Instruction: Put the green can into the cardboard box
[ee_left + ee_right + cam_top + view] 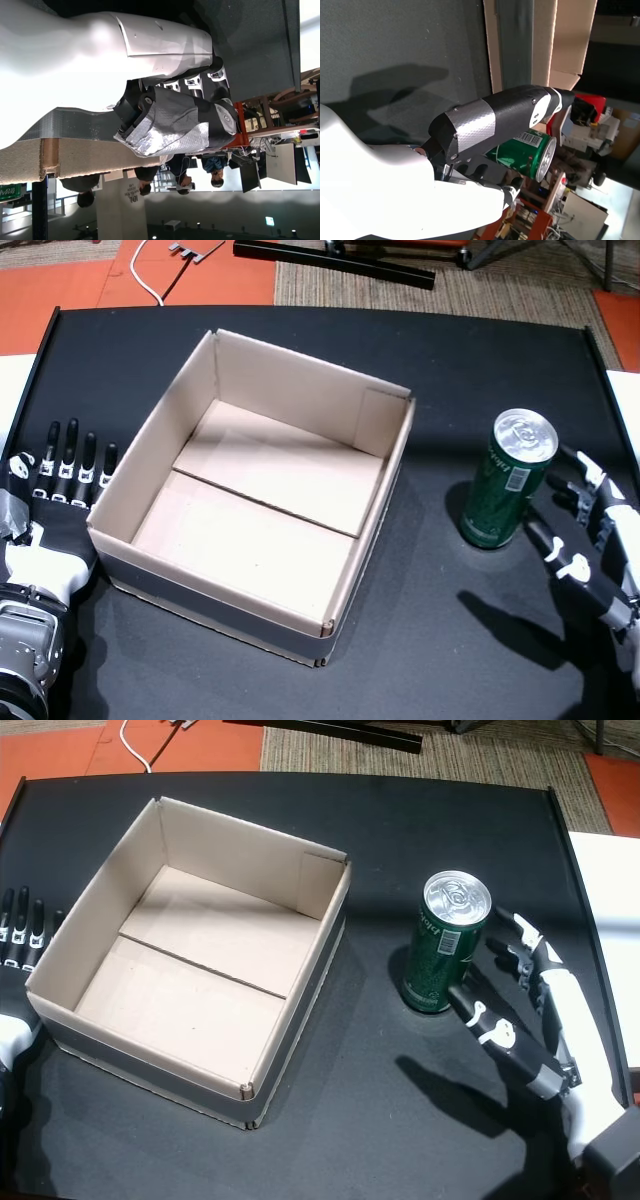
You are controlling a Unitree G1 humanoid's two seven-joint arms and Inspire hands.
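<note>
The green can (508, 480) stands upright on the black table (440, 370) in the right half of both head views, its silver top up, well apart from the cardboard box (150, 440). The right hand (585, 540) sits just beside the can at the lower right of the frame, its fingers spread apart and curved toward the can's side; the thumb (485, 1020) reaches near the can's base, but the head views do not show whether it touches. In the right wrist view the can (527, 152) lies behind the thumb, between it and the other fingers, not clamped. The open box fills the centre left of both head views, its floor bare. The left hand (60, 480) rests flat on the table at the far left edge, fingers straight and slightly apart, just beside the box's left wall, holding nothing.
</note>
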